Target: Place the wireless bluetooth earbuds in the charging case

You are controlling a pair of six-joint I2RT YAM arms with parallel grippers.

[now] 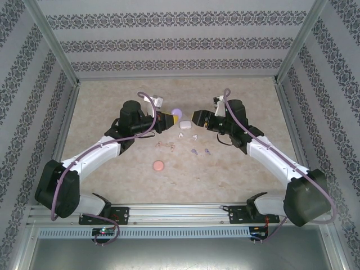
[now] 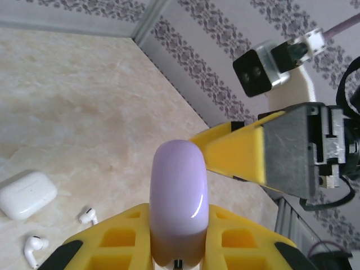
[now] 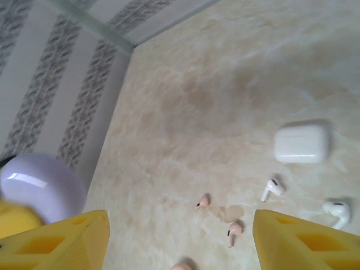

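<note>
Pink round flat charging case [image 1: 158, 165] sits nearest the arm bases, on the beige marbled table [image 1: 112, 169]. Next row out: two pinkish stemmed earbuds [image 1: 160, 145], then two purple stemmed earbuds [image 1: 194, 152] to their right. Behind those are two white stemmed earbuds [image 1: 181, 135], just beside the closed white rounded-rectangular case [image 1: 184, 125]. All six buds lie loose on the table. Left hand [image 1: 167, 120] is clamped on a glossy lilac oval case [image 1: 178, 111], off the table. Right hand [image 1: 198, 117] faces it, fingers spread wide, holding nothing.
</note>
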